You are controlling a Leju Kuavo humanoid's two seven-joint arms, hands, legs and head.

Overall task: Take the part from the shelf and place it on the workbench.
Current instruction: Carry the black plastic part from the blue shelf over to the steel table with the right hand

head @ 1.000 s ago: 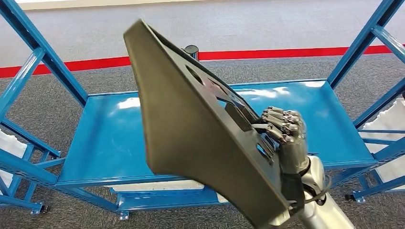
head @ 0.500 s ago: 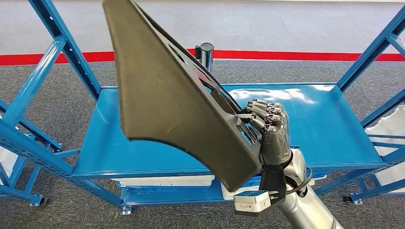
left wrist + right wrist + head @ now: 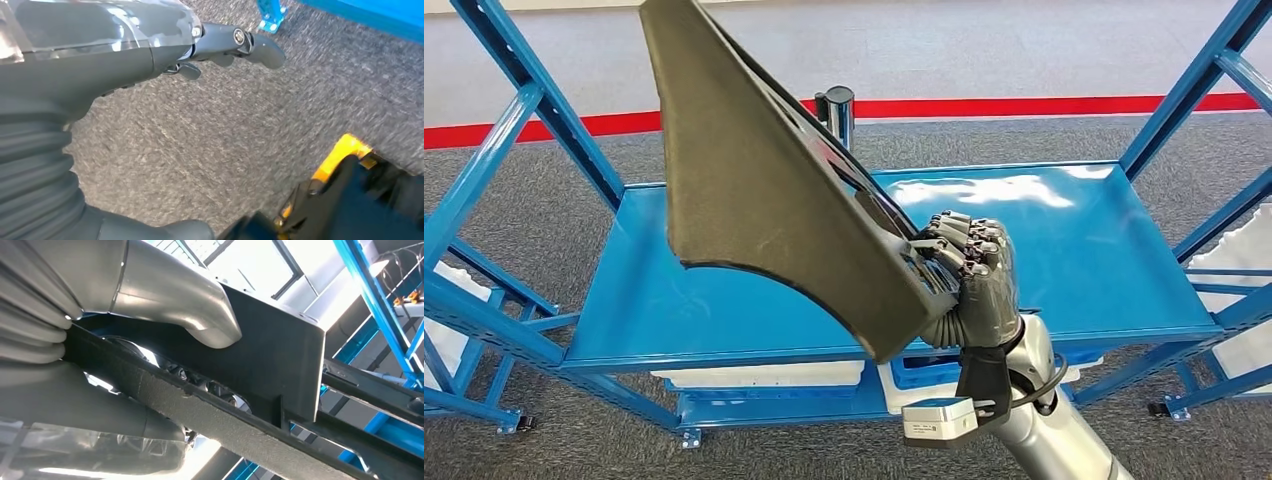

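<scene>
A large flat dark grey part [image 3: 764, 180] with cut-outs stands tilted on edge above the blue shelf [image 3: 644, 300], reaching up past the top of the head view. My right hand [image 3: 969, 275] grips its lower right end, fingers wrapped over the edge. In the right wrist view the thumb [image 3: 200, 315] presses on the part [image 3: 280, 355], whose rough edge runs across the picture. My left hand [image 3: 235, 45] hangs over grey carpet with its fingers stretched out and nothing in them.
Blue uprights [image 3: 534, 100] frame the shelf on both sides. White bins [image 3: 764, 378] sit on the lower level. A red barrier belt [image 3: 1064, 104] runs behind the rack. A silver post [image 3: 837, 105] stands at the shelf's back edge.
My right hand has lifted the part higher and swung it to the left, its top now out of the picture. The camera has shifted slightly too.
</scene>
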